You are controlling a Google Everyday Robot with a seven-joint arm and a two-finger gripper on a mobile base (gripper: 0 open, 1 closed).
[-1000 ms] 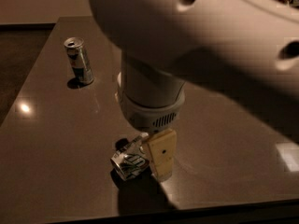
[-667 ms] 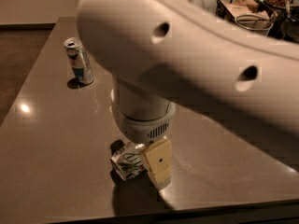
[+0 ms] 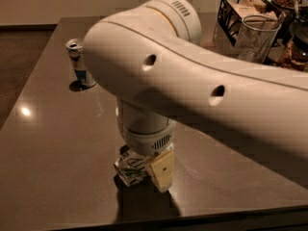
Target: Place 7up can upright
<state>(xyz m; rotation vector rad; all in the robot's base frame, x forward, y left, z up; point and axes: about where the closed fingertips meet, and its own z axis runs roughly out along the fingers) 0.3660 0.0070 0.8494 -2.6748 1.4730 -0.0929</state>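
Observation:
The 7up can point(image 3: 128, 168), silver-white with green lettering, sits low on the dark table point(image 3: 57, 148) near its front edge and looks tilted, not upright. My gripper point(image 3: 144, 173) comes straight down on it from under the big white wrist. One beige finger point(image 3: 161, 169) shows on the can's right side; the other is hidden behind the can. The gripper is closing on the can. The white arm hides the can's top.
A slimmer silver-and-blue can point(image 3: 79, 64) stands upright at the back left. A black wire basket point(image 3: 231, 13), a clear glass point(image 3: 260, 37) and jars point(image 3: 291, 4) crowd the back right. The table's front edge point(image 3: 144, 221) lies just below the gripper.
The arm's upper links have swung across and now cover less of the view. The gripper has sunk slightly; the 7up can stays at about the same spot.

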